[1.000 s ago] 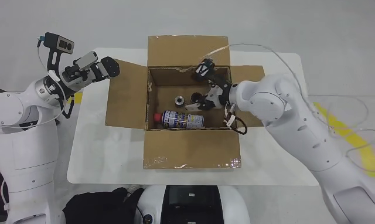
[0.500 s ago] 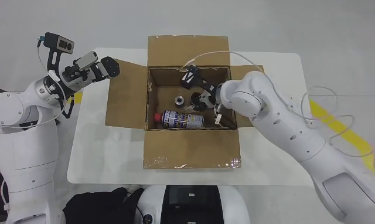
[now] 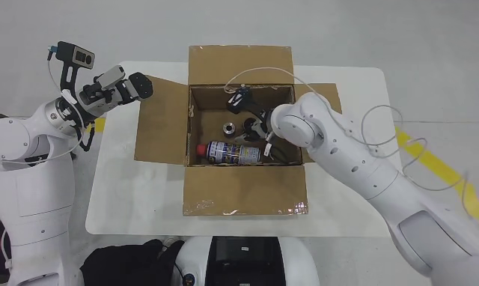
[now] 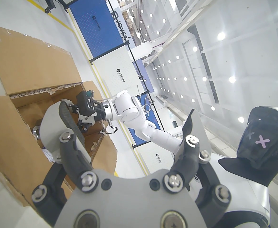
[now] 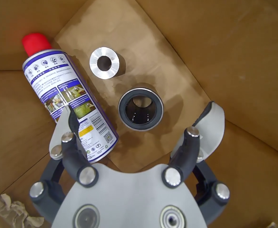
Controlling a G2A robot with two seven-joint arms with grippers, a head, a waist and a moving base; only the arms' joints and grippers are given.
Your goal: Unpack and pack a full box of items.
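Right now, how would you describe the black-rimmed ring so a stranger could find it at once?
Look in the open box on the table. On its floor, beside the lying can, stand two short cylinders. The ring is the wider one with a black rim; the sleeve is bare bright metal.

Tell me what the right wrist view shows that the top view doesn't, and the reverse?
Right wrist, not top: crumpled paper in a corner. Top, not wrist: the table, the box's spread flaps and the left gripper near one flap. Both: the box, the can lying flat, the black ring, the metal sleeve and the open right gripper.
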